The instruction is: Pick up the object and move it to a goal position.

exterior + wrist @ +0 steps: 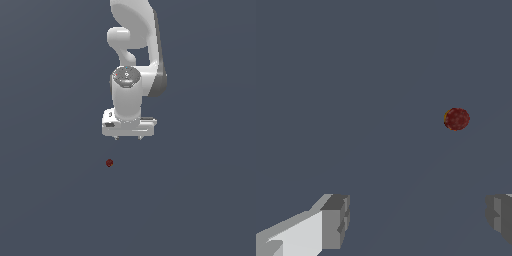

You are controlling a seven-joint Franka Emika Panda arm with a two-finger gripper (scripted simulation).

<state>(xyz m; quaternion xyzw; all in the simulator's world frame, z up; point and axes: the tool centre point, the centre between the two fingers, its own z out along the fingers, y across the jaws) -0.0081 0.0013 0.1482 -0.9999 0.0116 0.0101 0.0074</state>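
Observation:
The object is a tiny dark red roundish blob (109, 162) lying on the flat grey surface, below the gripper in the exterior view and slightly toward that view's left. It also shows in the wrist view (456, 119), apart from the fingers. My white gripper (128, 137) hangs pointing down, clearly separated from the object. Its two grey fingertips (336, 220) stand wide apart with nothing between them, so the gripper (418, 220) is open and empty.
The white arm (132, 55) rises behind the gripper toward the top of the exterior view. A plain dark grey surface (55, 200) fills the surroundings.

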